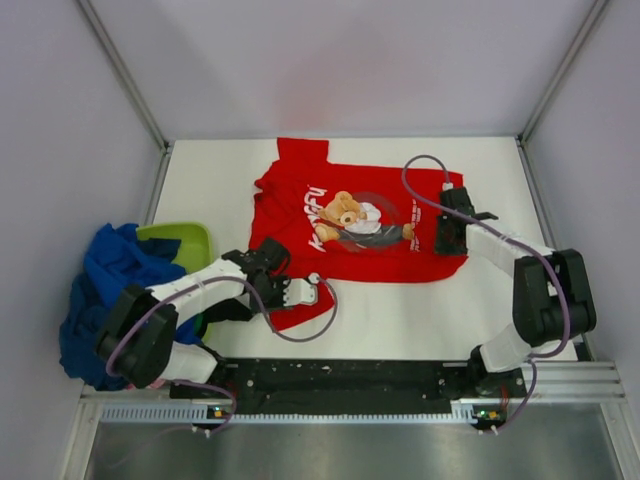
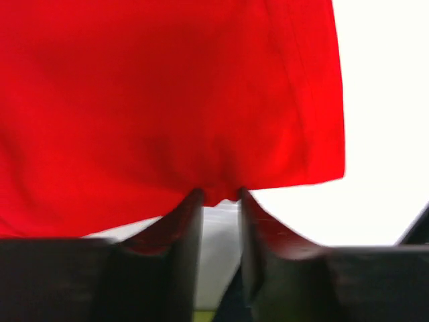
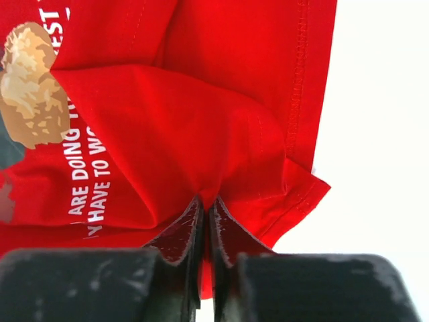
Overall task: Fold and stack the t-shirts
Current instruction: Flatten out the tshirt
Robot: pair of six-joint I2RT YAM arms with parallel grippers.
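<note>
A: Closest are the black fingers of the right hand (image 3: 206, 208). What do they do?

B: They are pressed almost together. A ridge of the red t-shirt (image 3: 167, 134) is pinched between them, just beside the stitched hem corner.

A: And the left hand (image 2: 220, 196)?

B: Its fingers stand a little apart, and the red edge dips between the tips. Whether it grips the cloth, I cannot tell.

A: Where does the shirt lie?

B: In the middle of the white surface (image 1: 420, 310), print upward and mostly spread flat. The right hand is at its right edge. The left hand is at the near-left part, which I judge to be a sleeve.

A: Which way does it point?

B: The bear's head is toward the left and the straight hem is toward the right. So I judge that the neck points left, and the long axis runs left to right, across in front of the arms.

A: How far is the task?

B: At the beginning, I think. No fold is finished on this shirt and no stack is visible. A blue heap (image 1: 105, 280) lies at the left edge, not yet folded.
</note>
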